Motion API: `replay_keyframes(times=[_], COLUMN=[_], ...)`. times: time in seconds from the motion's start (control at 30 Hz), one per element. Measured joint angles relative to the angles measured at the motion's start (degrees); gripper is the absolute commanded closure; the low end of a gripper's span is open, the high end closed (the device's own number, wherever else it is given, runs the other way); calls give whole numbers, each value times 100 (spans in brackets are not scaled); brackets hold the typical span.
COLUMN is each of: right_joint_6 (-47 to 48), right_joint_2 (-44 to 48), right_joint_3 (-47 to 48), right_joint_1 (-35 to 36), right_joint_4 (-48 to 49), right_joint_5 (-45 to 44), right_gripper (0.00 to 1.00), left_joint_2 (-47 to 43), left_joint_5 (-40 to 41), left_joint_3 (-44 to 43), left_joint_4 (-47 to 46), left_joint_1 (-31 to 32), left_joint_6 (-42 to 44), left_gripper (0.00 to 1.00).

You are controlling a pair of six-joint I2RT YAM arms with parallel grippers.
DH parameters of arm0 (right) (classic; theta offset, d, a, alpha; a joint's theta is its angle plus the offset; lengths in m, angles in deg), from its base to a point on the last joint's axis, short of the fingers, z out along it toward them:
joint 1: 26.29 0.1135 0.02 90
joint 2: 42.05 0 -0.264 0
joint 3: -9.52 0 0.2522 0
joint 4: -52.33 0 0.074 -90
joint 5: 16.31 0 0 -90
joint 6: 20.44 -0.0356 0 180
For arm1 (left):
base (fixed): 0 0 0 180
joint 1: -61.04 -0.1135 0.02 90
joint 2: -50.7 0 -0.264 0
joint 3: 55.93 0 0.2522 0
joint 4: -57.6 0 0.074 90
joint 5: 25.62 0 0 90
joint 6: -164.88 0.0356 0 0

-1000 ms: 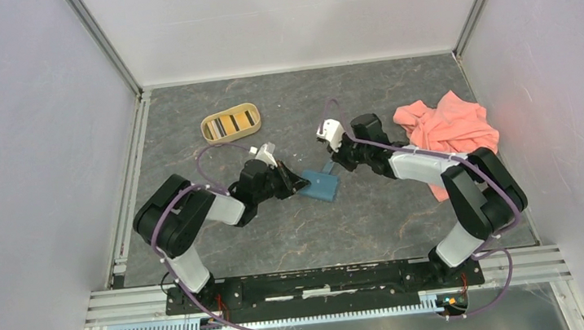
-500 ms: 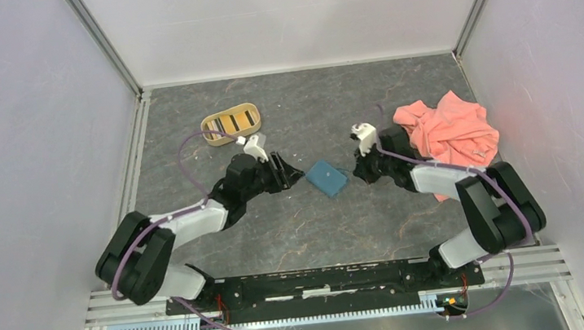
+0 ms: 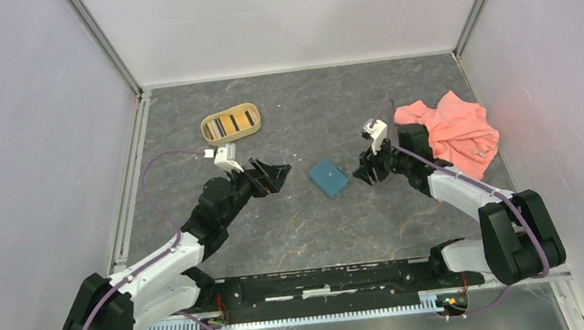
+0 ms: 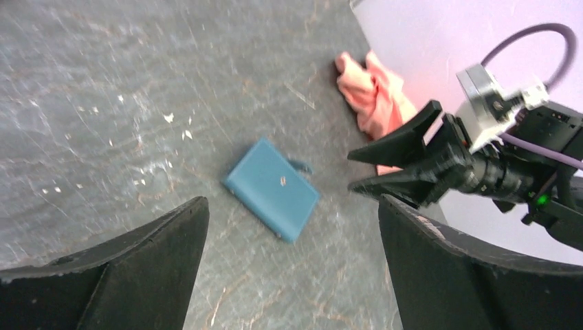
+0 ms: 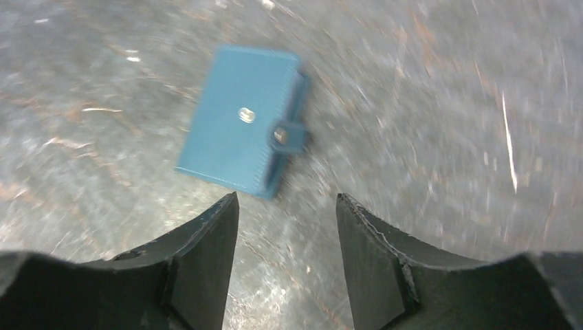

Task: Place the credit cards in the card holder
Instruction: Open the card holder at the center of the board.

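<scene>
Top view: grey stone-look table w/ two black-and-white arms reaching in from the near edge. The teal card holder lies flat & closed near the middle, nothing touching it. L gripper sits at its 9 o'clock, a clear gap away. R gripper sits at its 3 o'clock, nearer but also apart. A tan oval tray lies at 11 o'clock from the holder, well apart. The credit cards, dark & yellow, sit side by side in it. A crumpled pink cloth lies at 2 o'clock from the holder, beyond the R arm.

L wrist view: two black fingers fill the lower corners, spread wide w/ nothing btwn them, so released. The card holder lies on the table beyond the gap, slightly blurred. R gripper points in from 3 o'clock, tips parted & empty. Pink cloth at 1 o'clock, by the wall.

R wrist view: fingers parted & empty, so released. The card holder lies at 11 o'clock from the gap, closed, w/ a metal stud on its cover & a small strap tab at its right edge. The table looks motion-blurred.
</scene>
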Motion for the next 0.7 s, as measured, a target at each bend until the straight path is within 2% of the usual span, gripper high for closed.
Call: replay_keyframes(times=[0.17,0.3,0.33,0.4,0.53,0.7], right_joint_6=[1381,2055,2131,2166,2100,2033], right_joint_2=[208,398,444,479,476,476], right_joint_3=[785,1097,1091,1051,957,898], right_joint_1=[7,-22,-61,-175,-527,-938], right_joint_4=[-870,-1353,-1429,-1482,-1530,-1519], right_joint_5=[1244,1506,1528,1537,1510,1504], right_gripper=[32,30,30,30,30,30], left_joint_2=[-83,470,713,1115,1888,3165], left_joint_5=[328,184,120,107,708,1526], left_joint_3=[221,-48,-273,-671,-1716,-3259], left_joint_4=[-291,33,232,481,1438,2514], left_joint_1=[-4,-7,20,164,1073,1980], left_joint_6=[-90,-306,-358,-474,-601,-837], left_gripper=[2,17,22,24,28,44])
